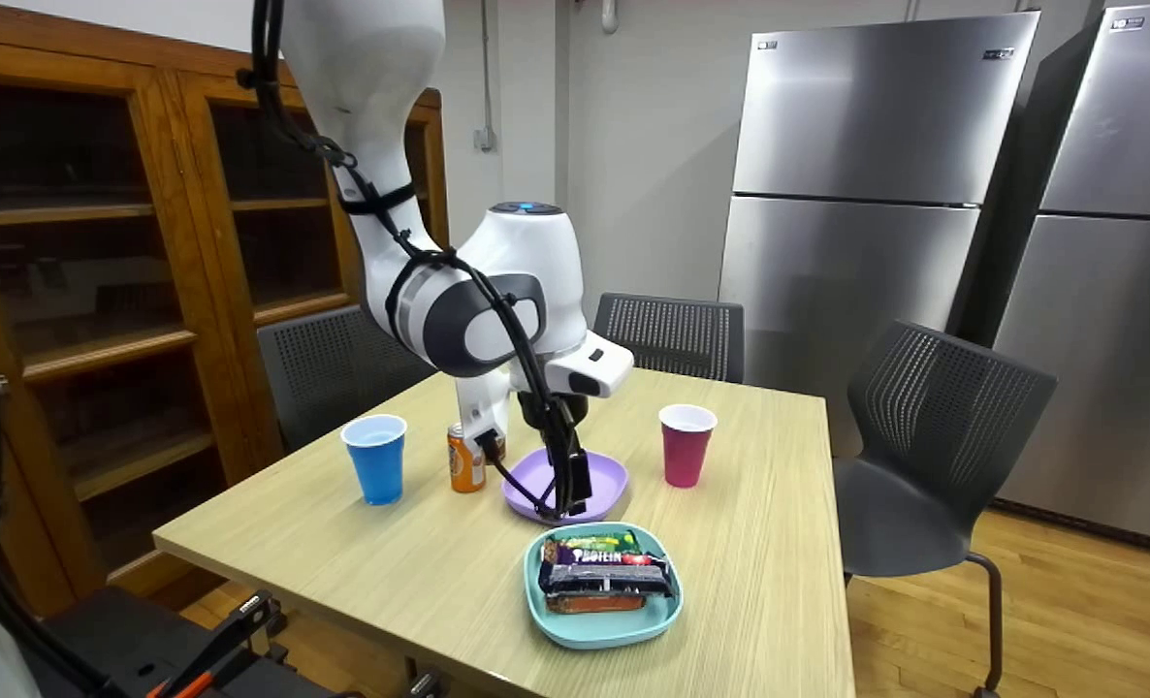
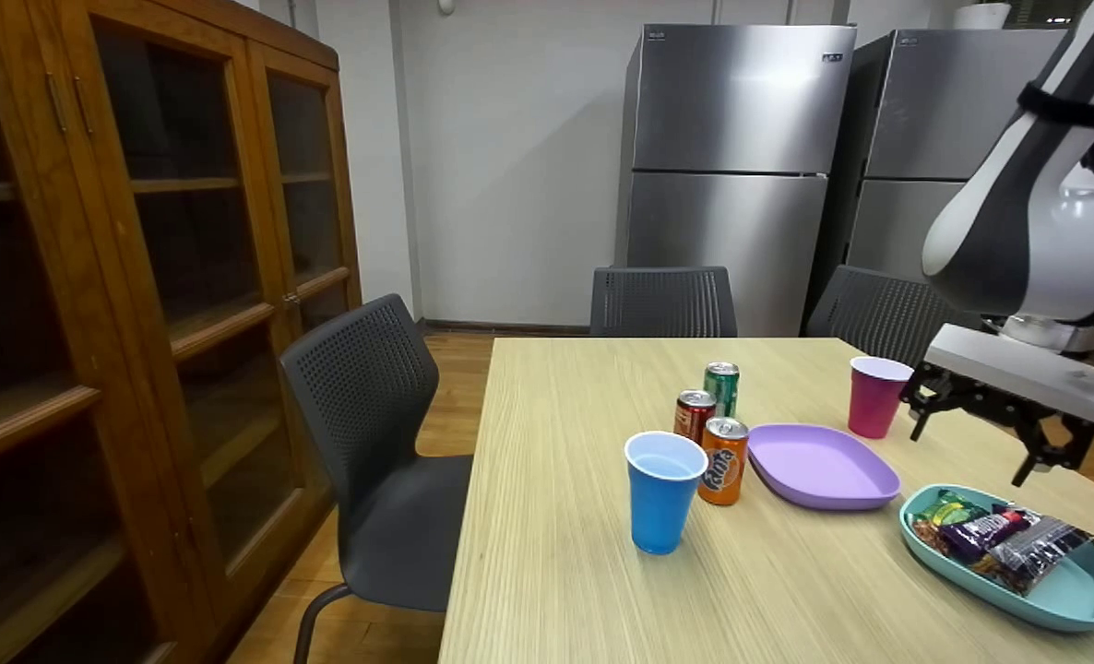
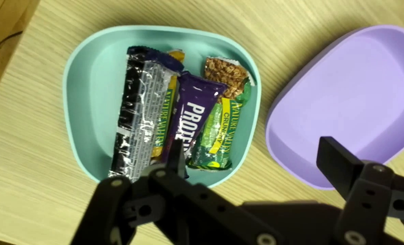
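One narrow strip of tabletop [image 3: 28, 136] between purple plate [image 3: 352, 92] and teal dish [image 3: 101, 85] of snack bars [image 3: 188, 115], broader room toward the edge, and claw [image 2: 969, 456] raised nearby, spread wide. Standing near the plate: pink cup [image 2: 874, 406], orange can [image 2: 724, 466], red can [image 2: 692, 415], green can [image 2: 721, 385], then blue cup [image 2: 663, 503]. Hidden behind the claw in the wrist view: lower ends of some bars; cut off at right there: the plate.

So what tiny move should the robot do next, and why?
Maybe slide the gripper sideways toward the bars in the teal dish. It's open, holding nothing, and in the wrist view one finger overlaps the bars while the other overlaps the purple dish.
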`<state>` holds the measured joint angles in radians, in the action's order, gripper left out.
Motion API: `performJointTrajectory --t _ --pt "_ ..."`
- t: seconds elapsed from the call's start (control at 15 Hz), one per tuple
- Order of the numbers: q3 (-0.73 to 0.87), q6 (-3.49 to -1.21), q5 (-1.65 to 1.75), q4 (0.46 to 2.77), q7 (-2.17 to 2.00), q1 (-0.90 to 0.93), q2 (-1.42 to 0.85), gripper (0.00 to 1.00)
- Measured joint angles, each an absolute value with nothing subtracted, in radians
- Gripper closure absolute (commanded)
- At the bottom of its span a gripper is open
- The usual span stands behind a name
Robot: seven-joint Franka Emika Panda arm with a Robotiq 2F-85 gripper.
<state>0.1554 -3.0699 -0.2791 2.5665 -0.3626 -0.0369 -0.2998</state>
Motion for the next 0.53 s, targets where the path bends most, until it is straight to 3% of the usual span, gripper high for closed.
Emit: performJointTrajectory --t 0.53 --pt "0.040 -3.010 -0.258 2.568 -0.258 -0.019 -0.219 0.00"
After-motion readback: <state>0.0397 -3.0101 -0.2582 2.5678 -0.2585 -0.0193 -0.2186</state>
